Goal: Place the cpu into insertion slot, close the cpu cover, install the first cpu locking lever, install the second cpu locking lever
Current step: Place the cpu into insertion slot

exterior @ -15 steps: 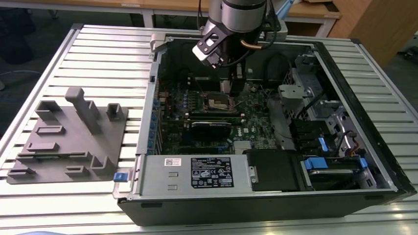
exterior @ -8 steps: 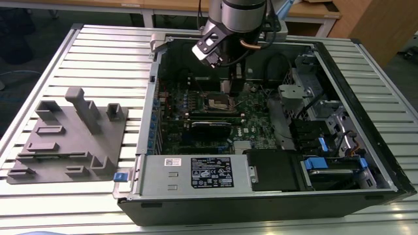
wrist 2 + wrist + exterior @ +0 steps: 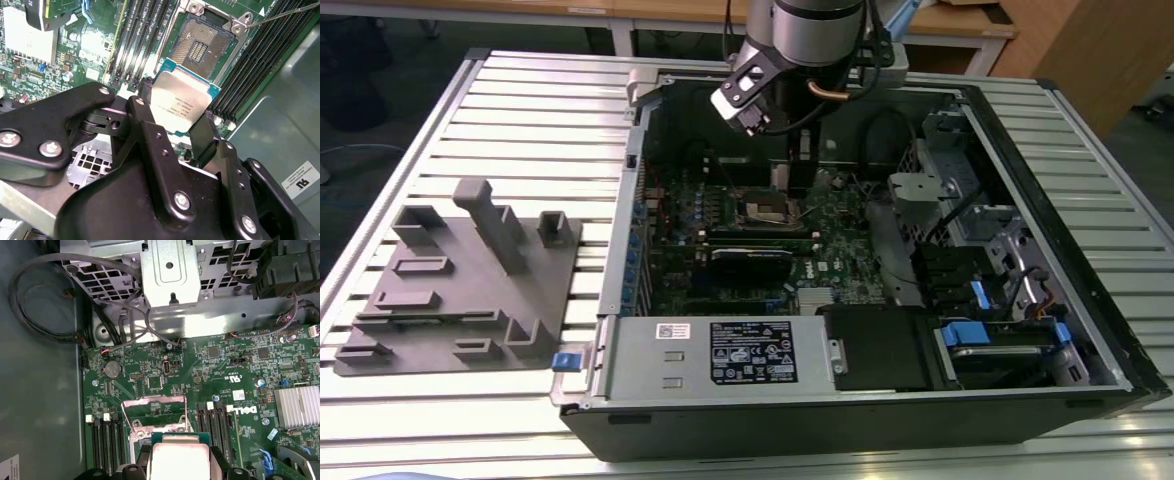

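So the tool (image 3: 174,121) is pinching the cpu (image 3: 182,102) by two opposite edges, silver lid facing up, and it hangs in the air just short of the insertion slot (image 3: 197,45), not touching it as far as I can see. In the second wrist view the slot is wide open with its pin field bare. In the first wrist view the cpu cover (image 3: 155,400) looks flipped up on the far side of the chip, well out of the way. All of this is in the middle of the green motherboard (image 3: 225,370), inside the open computer case (image 3: 854,430) on the slatted tabletop (image 3: 534,110). A grey fixture (image 3: 467,280) sits on the exterior view's left. My two cents on doing this bit right: those pins bend if you look at them funny, so the chip should get squared up with the socket rim while it's clear of it, then go straight down flat. No sliding it sideways, and no corner going in first. I'd match the edge notches and corner marker too, though I can't make them out here. The black memory slots (image 3: 142,35) run close beside the socket, so the fingers have little room.
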You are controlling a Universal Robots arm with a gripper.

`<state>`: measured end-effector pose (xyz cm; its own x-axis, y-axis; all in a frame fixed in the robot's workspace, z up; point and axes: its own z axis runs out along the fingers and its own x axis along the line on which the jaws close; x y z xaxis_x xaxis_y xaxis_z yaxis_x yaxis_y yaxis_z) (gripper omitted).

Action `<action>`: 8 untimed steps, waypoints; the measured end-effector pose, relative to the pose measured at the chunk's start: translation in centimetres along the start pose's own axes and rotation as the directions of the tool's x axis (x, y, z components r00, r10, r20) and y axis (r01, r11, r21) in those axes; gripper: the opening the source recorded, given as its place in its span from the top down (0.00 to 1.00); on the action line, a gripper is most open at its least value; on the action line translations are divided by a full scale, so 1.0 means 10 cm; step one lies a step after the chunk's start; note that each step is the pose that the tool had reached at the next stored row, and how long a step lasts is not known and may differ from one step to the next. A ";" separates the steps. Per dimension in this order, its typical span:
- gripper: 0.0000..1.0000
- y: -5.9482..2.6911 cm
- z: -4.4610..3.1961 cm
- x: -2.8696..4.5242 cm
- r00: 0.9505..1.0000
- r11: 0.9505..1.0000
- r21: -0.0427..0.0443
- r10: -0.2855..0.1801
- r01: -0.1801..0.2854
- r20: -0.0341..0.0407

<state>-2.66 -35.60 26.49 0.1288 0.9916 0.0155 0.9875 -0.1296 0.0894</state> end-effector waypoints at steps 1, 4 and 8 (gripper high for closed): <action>0.46 0.000 0.000 0.000 1.000 1.000 0.000 0.000 0.000 0.000; 0.46 0.000 0.001 0.000 1.000 1.000 0.000 0.015 -0.015 0.001; 0.46 0.000 0.002 0.000 0.997 0.997 -0.001 0.076 -0.076 0.007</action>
<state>-2.66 -35.60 26.47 0.2038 0.9789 0.0154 0.9748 -0.2043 0.0893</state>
